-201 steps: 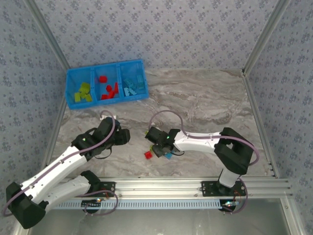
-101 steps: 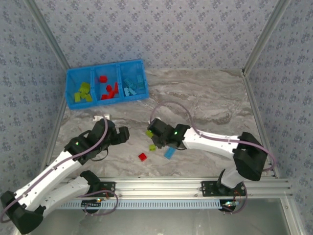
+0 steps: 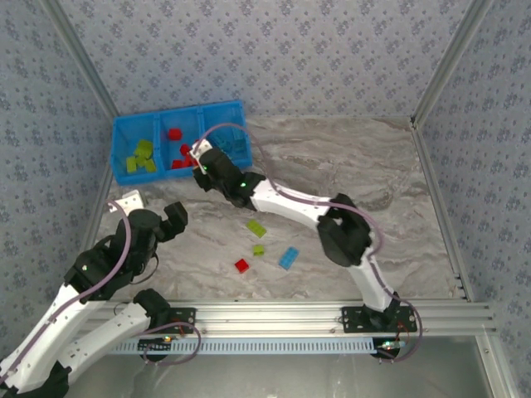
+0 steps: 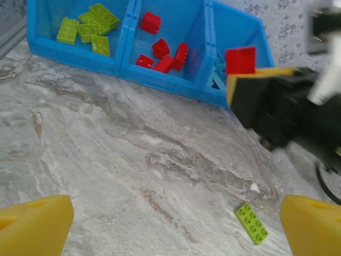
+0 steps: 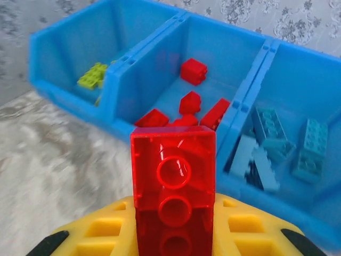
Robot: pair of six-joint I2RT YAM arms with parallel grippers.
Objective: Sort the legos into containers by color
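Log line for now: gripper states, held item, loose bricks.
left gripper open | right gripper shut on red brick at blue bin | loose: two green bricks, second red brick, blue brick

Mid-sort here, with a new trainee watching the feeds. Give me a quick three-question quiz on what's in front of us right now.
1. True or false: the left end effector is holding a brick.
2. The right end effector grips a red brick. Which compartment of the blue bin already holds red ones? A left, B middle, C right.
3. How many loose bricks lie on the table?
Key: 1 false, open and empty. 2 B. 3 four: long green brick, small green brick, loose red brick, light blue brick.
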